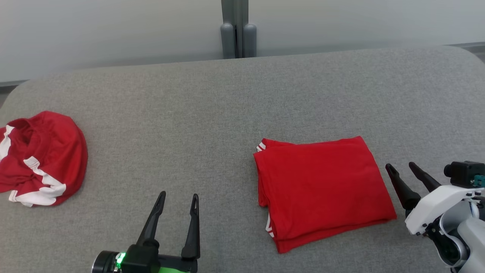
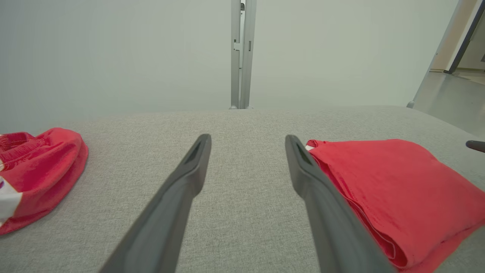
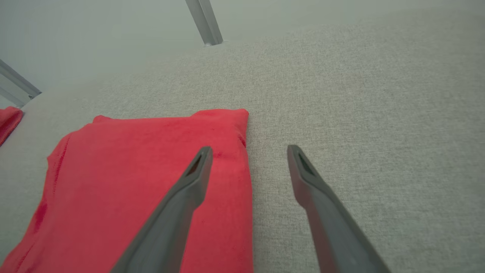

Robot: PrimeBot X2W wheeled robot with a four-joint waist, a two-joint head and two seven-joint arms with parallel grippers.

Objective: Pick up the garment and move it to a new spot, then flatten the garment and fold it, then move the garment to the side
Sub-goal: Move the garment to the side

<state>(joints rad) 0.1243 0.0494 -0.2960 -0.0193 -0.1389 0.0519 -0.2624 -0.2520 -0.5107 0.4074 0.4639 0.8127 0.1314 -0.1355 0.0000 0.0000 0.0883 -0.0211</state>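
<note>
A red garment (image 1: 322, 185) lies folded into a neat rectangle right of centre on the grey cloth table (image 1: 235, 98); the left wrist view has the folded garment (image 2: 394, 189) at its right, the right wrist view has the folded garment (image 3: 151, 182) at its left. My left gripper (image 1: 178, 199) hovers open near the front edge, left of the folded piece and apart from it. My right gripper (image 1: 401, 167) stands open just off the garment's right edge, nothing between its fingers. In the right wrist view, one finger (image 3: 189, 182) crosses over the red cloth.
A second red garment with white stripes (image 1: 39, 159) lies crumpled at the table's far left edge, also the crumpled garment (image 2: 34, 170) in the left wrist view. A grey post (image 1: 238, 34) stands behind the table's back edge against a pale wall.
</note>
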